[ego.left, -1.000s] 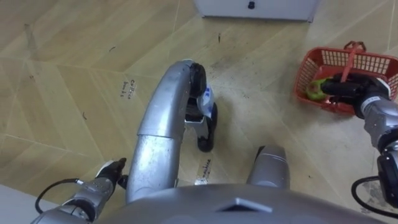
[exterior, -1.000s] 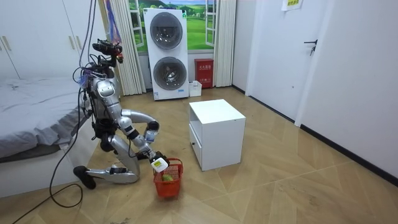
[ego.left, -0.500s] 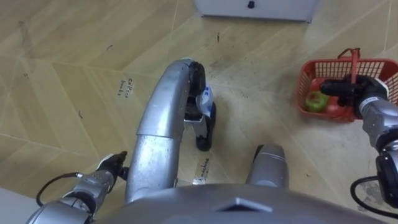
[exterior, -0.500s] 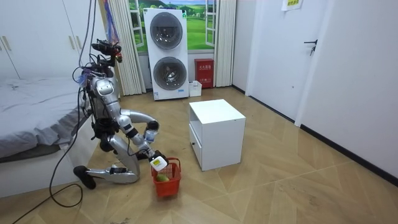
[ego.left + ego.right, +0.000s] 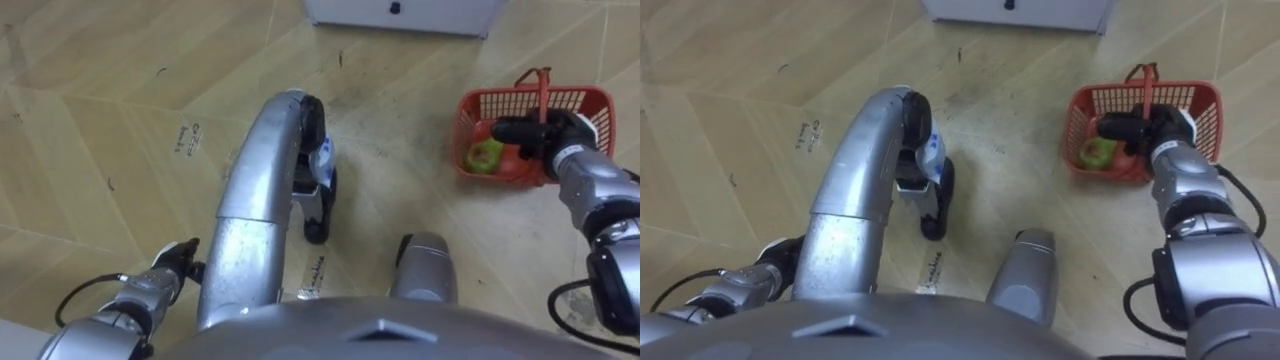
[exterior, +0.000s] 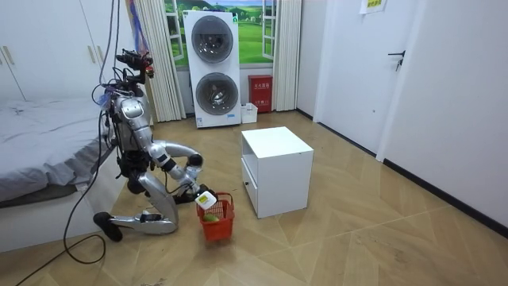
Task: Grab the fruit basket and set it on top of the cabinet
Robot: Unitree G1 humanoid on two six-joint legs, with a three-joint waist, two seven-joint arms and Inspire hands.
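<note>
A red plastic fruit basket (image 5: 588,96) hangs at the right, just above the wooden floor, with a green fruit (image 5: 486,155) and a red one inside. My right hand (image 5: 545,135) is shut on its upright red handle (image 5: 545,88). In the room view the basket (image 6: 217,225) hangs from that hand (image 6: 205,199) in front of my knees while I kneel beside the bed. My left hand (image 5: 170,272) is low at the lower left, near the floor and away from the basket.
A white cabinet (image 5: 400,12) stands just ahead; in the room view this cabinet (image 6: 276,171) is to the right of the basket. A bed (image 6: 40,151) lies behind me, and stacked washing machines (image 6: 213,67) stand at the far wall. Open floor lies around the basket.
My right hand has raised the basket a little and drawn it in toward my body. The left hand has stayed low at my side.
</note>
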